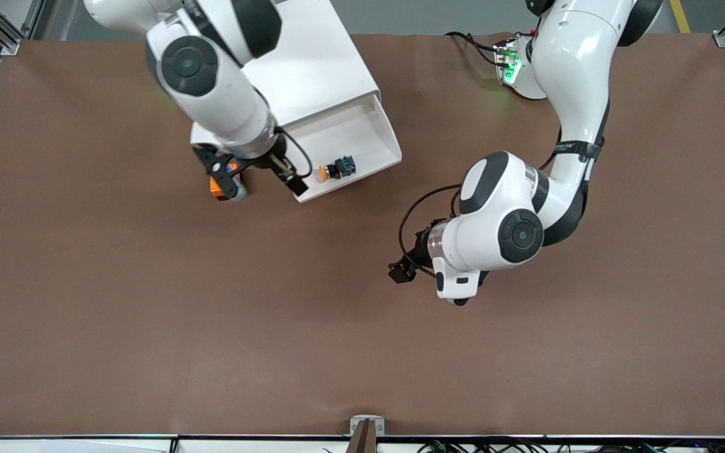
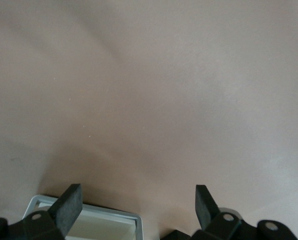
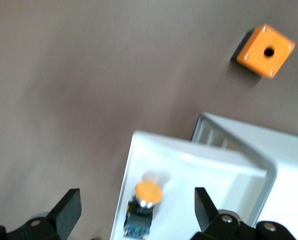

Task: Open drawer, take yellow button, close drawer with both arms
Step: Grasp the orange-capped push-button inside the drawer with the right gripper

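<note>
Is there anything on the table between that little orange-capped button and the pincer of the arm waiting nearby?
Only the drawer's white wall and bare brown table separate the button from the left pincer, as the front view shows.

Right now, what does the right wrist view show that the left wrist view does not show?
Only the right wrist view shows the button lying in the open drawer, the orange cube on the table beside the cabinet, and the open right hand above the button. Only the left wrist view shows the open left hand, over bare table. Both share the brown table and a part of the white cabinet.
</note>
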Controlling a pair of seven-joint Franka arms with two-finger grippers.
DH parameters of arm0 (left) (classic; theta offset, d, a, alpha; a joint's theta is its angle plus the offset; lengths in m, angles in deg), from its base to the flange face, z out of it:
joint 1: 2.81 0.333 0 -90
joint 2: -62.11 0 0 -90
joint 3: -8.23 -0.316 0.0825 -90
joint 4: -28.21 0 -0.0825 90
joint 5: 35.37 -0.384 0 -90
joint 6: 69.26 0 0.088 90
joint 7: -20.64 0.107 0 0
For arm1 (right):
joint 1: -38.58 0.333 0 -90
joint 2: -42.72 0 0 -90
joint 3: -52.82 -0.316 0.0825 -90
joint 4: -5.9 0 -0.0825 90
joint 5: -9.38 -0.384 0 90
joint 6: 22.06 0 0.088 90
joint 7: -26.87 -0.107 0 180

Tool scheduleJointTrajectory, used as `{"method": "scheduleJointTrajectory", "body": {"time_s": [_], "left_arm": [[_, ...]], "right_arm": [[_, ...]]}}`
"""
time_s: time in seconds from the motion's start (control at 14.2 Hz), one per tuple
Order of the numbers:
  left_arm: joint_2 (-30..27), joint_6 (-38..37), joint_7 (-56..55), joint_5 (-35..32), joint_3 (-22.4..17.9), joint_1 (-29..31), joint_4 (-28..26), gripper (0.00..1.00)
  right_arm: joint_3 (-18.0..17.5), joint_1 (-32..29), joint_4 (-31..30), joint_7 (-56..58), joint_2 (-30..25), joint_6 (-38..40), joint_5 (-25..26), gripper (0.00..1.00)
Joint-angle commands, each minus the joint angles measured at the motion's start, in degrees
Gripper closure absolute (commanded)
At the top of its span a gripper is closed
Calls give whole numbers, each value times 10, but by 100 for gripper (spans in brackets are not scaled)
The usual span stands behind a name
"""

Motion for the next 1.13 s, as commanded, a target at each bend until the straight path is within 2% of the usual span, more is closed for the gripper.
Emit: {"method": "scheduleJointTrajectory", "body": {"time_s": [0.0,0.28,0.71,0.78,0.85,0.99,1.06], "left_arm": [[-23,14,10,-35,-10,-13,-7,1],[-31,26,10,-89,-9,-24,-8,1],[-39,26,10,-129,-6,-35,-8,1],[-38,26,10,-136,-6,-35,-8,1],[-37,27,11,-144,-5,-36,-9,1],[-37,28,12,-176,-5,-50,-12,1],[-37,28,11,-181,-5,-52,-12,1]], "right_arm": [[7,32,-40,-62,-6,-53,-2,0],[8,70,-105,-93,-8,-127,0,0],[8,98,-134,-131,-3,-168,14,0],[8,98,-143,-132,-3,-179,14,5],[8,98,-145,-131,-2,-181,15,14],[8,98,-145,-131,-2,-182,15,46],[8,98,-145,-131,-2,-183,18,56]]}}
